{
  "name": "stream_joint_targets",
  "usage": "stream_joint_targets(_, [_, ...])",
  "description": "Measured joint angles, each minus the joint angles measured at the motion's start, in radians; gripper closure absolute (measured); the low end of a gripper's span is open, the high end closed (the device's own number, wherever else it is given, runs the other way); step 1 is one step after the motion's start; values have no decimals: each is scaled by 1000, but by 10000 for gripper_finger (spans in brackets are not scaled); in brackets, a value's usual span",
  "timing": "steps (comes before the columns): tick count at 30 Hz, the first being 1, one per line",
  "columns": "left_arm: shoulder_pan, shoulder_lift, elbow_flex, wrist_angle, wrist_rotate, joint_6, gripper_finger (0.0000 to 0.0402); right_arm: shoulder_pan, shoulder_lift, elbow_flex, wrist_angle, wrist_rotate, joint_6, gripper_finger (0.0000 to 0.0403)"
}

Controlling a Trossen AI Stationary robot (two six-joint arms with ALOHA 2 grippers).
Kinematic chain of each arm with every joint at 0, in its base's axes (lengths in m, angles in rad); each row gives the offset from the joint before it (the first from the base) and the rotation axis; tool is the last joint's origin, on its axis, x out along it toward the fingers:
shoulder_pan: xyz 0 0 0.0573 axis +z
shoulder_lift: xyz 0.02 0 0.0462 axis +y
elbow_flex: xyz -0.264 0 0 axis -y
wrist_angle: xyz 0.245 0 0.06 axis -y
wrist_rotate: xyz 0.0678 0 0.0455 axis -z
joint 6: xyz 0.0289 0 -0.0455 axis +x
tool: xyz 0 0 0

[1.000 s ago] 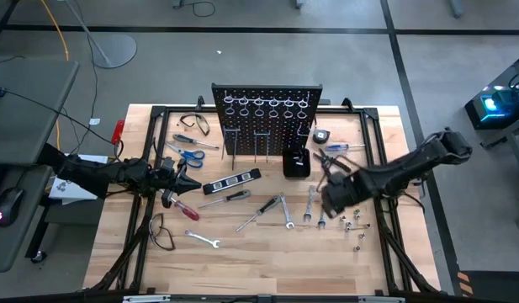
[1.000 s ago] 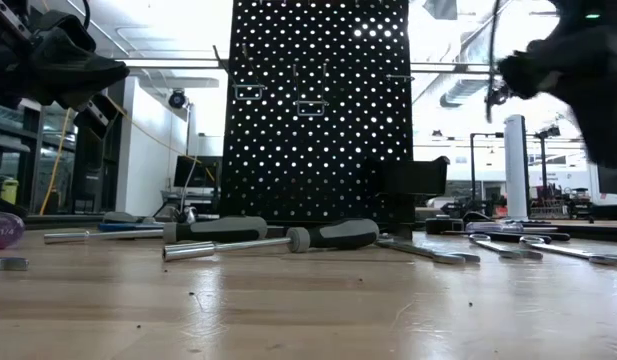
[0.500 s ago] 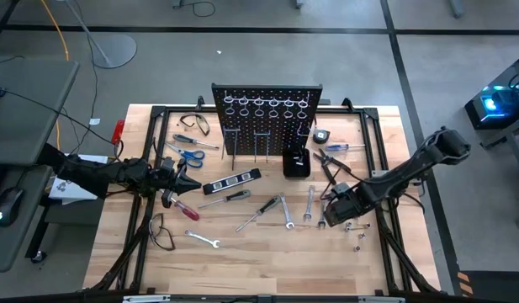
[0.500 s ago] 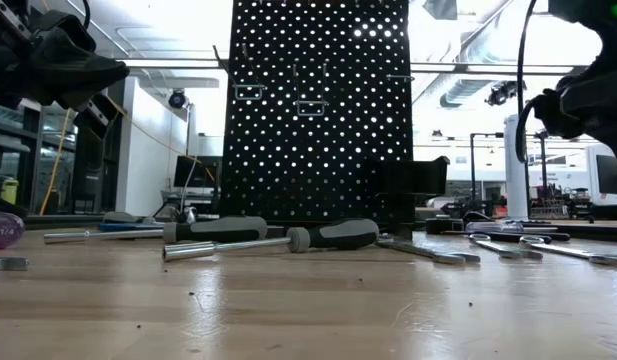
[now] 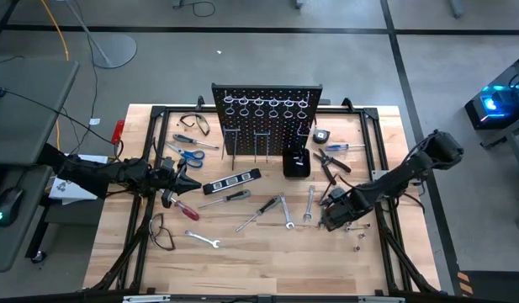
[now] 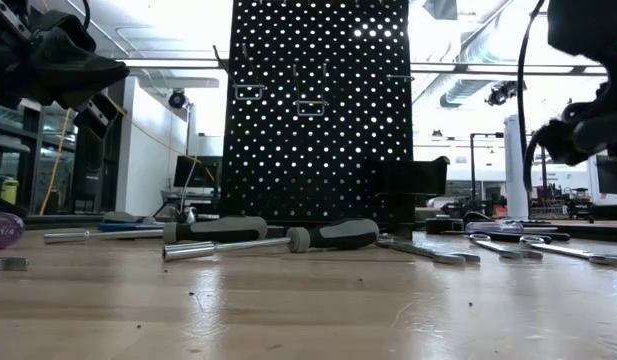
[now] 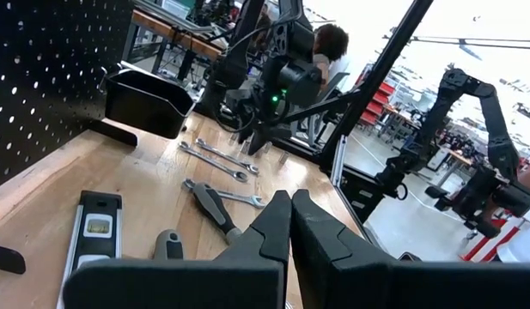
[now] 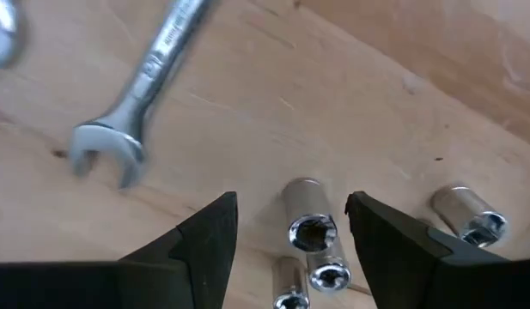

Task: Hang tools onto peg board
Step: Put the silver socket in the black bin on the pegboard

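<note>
The black peg board [image 5: 267, 114] stands upright at the table's far middle, with silver rings along its top. Tools lie loose on the wood: screwdrivers [image 5: 225, 199], wrenches [image 5: 286, 210], blue scissors [image 5: 185, 154] and pliers [image 5: 330, 164]. My right gripper [image 8: 290, 204] points down, open, low over a cluster of small silver sockets [image 8: 309, 225]. Its fingers stand on either side of the sockets without touching them. In the high view this gripper [image 5: 330, 217] is at the right middle. My left gripper [image 7: 290, 202] waits shut and level at the table's left [image 5: 190, 187], holding nothing.
A wrench's open end [image 8: 106, 150] lies just beside the right fingers, and another socket [image 8: 471, 216] lies outside them. A small black box [image 5: 296, 163] stands in front of the board. A level [image 5: 232, 180] and safety glasses [image 5: 196, 124] lie on the left half.
My right gripper has come down toward the table and a little toward its near edge, ending low over the sockets. Its fingers have stayed open. Nothing on the table has moved.
</note>
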Motion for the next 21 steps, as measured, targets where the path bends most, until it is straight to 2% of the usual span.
stream_joint_targets(6, [0, 0, 0, 0, 0, 0, 401, 0, 48, 2, 6, 2, 8, 190])
stream_joint_targets(9, [0, 0, 0, 0, 0, 0, 401, -3, 52, 3, 8, 4, 8, 203])
stream_joint_targets(12, [0, 0, 0, 0, 0, 0, 402, -2, 52, 4, -3, 10, 8, 253])
stream_joint_targets(16, [0, 0, 0, 0, 0, 0, 402, 0, 50, 31, -50, 38, -8, 364])
stream_joint_targets(19, [0, 0, 0, 0, 0, 0, 402, -3, 20, 103, -146, 60, -57, 363])
stream_joint_targets(21, [0, 0, 0, 0, 0, 0, 401, -7, -7, 176, -238, 121, -81, 363])
